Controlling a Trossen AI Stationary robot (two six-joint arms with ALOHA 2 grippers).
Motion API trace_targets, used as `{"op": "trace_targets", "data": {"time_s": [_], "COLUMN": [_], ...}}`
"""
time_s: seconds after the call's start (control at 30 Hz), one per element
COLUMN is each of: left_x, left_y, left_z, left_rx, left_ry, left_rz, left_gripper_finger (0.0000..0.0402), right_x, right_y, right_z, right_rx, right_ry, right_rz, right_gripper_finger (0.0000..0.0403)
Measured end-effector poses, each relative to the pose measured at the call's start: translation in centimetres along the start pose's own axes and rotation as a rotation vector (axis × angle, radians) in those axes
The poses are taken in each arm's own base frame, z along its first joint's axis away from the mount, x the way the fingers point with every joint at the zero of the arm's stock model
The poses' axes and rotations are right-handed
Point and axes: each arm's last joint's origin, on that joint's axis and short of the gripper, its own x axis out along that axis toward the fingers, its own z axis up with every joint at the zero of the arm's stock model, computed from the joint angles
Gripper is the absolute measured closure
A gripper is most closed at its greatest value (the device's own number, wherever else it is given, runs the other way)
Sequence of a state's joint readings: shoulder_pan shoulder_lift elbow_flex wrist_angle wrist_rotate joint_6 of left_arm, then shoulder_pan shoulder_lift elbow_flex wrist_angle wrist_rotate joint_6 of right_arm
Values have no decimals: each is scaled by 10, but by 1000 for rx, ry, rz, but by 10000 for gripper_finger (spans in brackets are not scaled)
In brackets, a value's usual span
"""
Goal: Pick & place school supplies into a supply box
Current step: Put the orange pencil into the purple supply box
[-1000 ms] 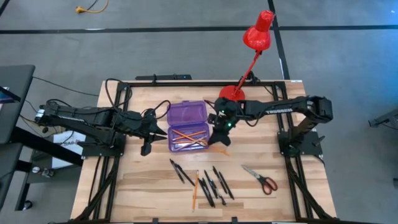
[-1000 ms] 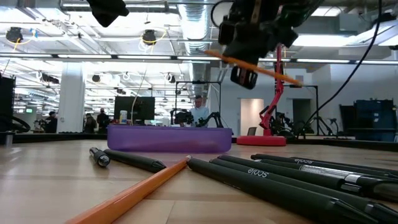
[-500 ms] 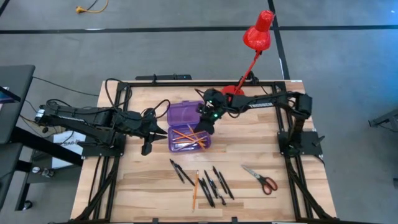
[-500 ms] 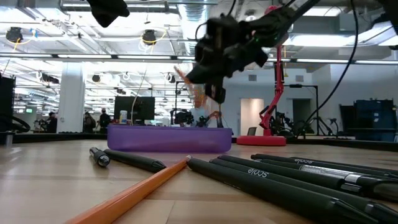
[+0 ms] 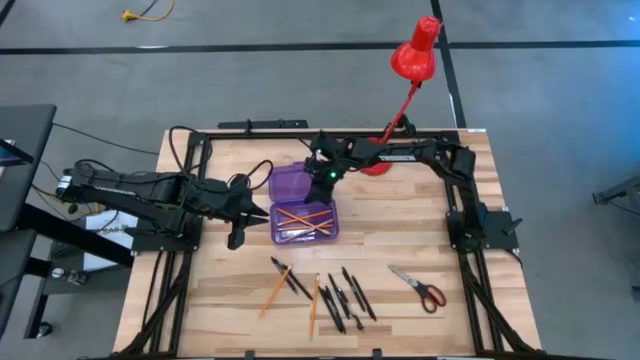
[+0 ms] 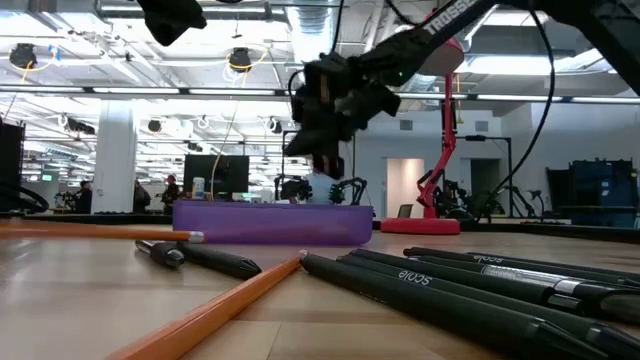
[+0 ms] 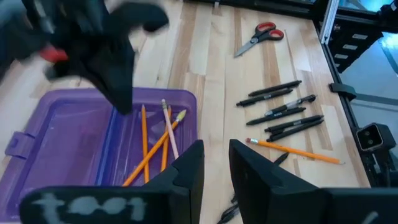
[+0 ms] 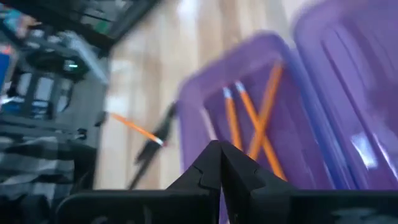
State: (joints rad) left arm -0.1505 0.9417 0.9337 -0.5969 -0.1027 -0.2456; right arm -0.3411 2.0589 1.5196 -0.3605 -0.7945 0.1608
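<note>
Box point(image 5: 304, 222) holds four pencils point(image 5: 306, 216); right fingers point(image 5: 322, 180) closed, empty; left fingers point(image 7: 214, 163) slightly apart, empty.

High view: straight down over the whole table point(image 5: 400, 250); low view: level at table-top height, close behind the pens point(image 6: 440, 285), facing the room. Each wrist view looks forward past its own fingers, and all four share the purple supply box point(image 5: 305, 222).
</note>
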Motion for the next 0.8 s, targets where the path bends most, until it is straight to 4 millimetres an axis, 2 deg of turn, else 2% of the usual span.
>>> {"op": "trace_targets", "data": {"time_s": [0.1, 0.27, 0.4, 0.6, 0.8], "left_x": [0, 0, 3, 12, 28], "left_y": [1, 5, 0, -17, -34], "left_z": [-5, -29, -45, -54, -68], "left_rx": [4, -31, -100, -137, -246], "left_ry": [49, 262, 355, 288, 175], "left_rz": [12, 62, 42, 12, -64], "left_gripper_finger": [339, 339, 339, 339, 339], "right_x": [-11, -37, -60, -58, -59], "right_y": [20, 46, 85, 140, 165], "right_z": [5, 2, -3, -17, -30], "right_rx": [-79, -145, -260, -411, -459], "right_ry": [-4, 37, 57, 93, 147], "right_rz": [-36, -164, -224, -263, -315], "right_gripper_finger": [402, 403, 403, 403, 402]}}
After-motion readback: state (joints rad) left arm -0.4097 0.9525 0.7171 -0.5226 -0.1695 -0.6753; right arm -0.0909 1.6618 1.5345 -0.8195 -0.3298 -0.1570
